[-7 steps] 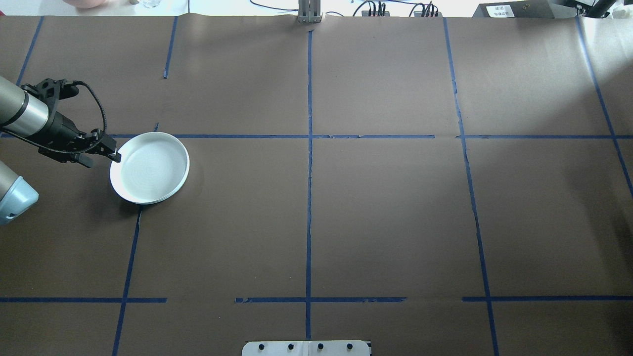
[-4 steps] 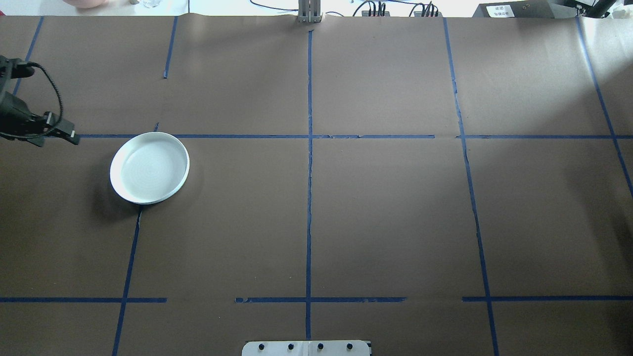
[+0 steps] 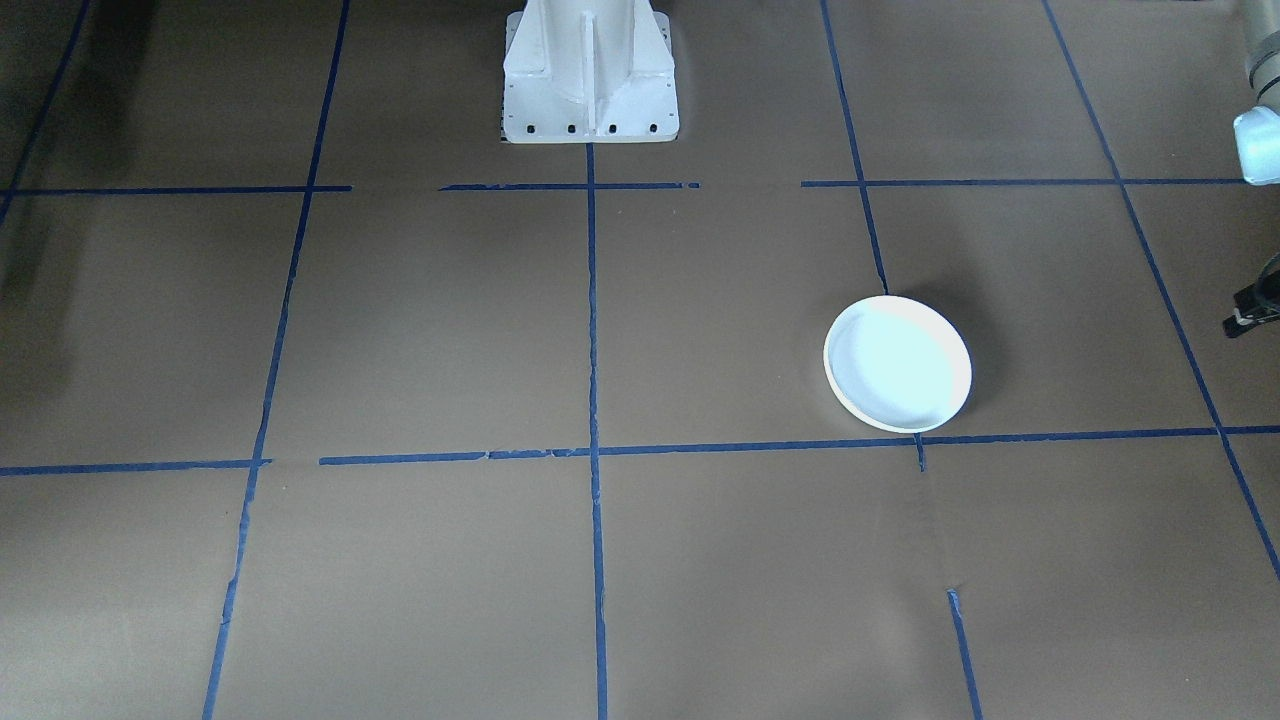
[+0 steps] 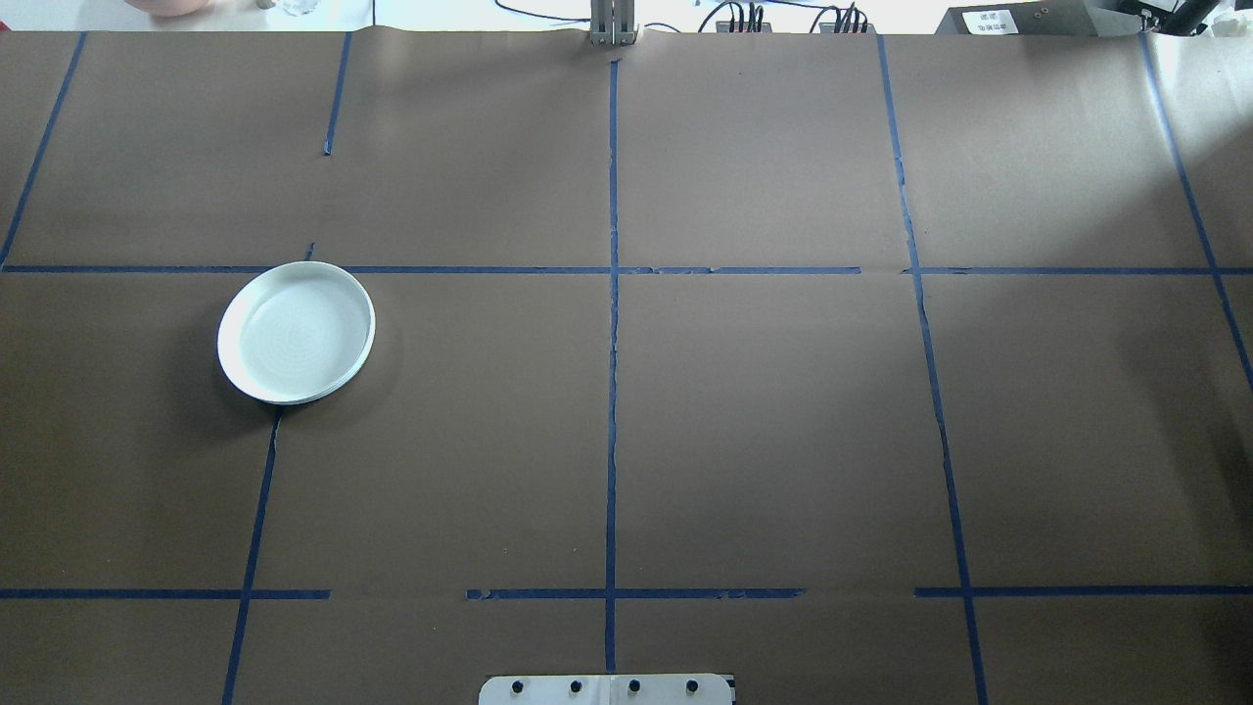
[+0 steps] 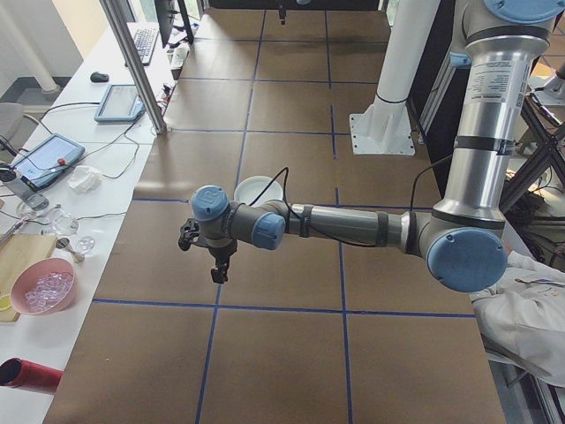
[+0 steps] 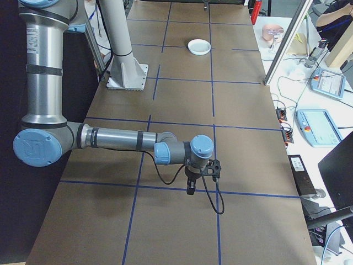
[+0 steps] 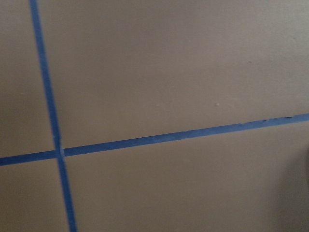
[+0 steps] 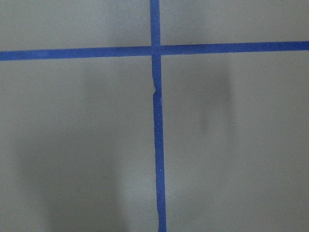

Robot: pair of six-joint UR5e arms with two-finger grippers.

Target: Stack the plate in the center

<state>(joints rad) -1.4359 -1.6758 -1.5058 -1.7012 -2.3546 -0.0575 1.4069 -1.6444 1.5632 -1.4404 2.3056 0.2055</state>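
The center plate [image 4: 296,333], white with a pale bluish inside and a raised rim, rests on the brown paper in the left half of the table, also seen in the front view [image 3: 897,362] and far off in the right-side view [image 6: 199,46]. My left gripper [image 5: 218,276] hangs well apart from it, over the table's left part; only a black tip [image 3: 1252,318] shows at the front view's edge, and I cannot tell its state. My right gripper [image 6: 191,189] hovers over the table's right end, empty-looking, state unclear. Both wrist views show only paper and tape.
Blue tape lines [image 4: 612,323] divide the paper into a grid. The white robot pedestal [image 3: 590,75] stands at the table's near edge. A side bench holds tablets [image 5: 118,102], a pink bowl [image 5: 42,291] and a metal post [image 5: 132,62].
My left arm has pulled back from the plate's left rim and gone leftward out of the overhead view. The plate has stayed in place.
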